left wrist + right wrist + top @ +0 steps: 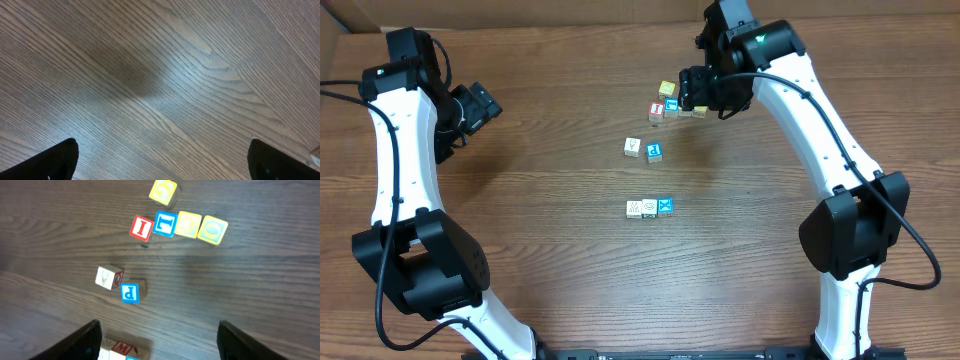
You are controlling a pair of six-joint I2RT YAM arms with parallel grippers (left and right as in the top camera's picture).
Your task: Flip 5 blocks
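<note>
Left end effector [162,157] and right end effector [159,335] both hover with fingers spread.

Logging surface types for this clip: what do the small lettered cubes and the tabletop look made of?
The small lettered cubes look wooden: bare tan sides beside matte printed faces. The brown tabletop shows wood grain with a soft sheen, possibly laminate or veneer.

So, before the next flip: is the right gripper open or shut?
Open. The right gripper has its fingers wide apart, with nothing gripped between them.
</note>
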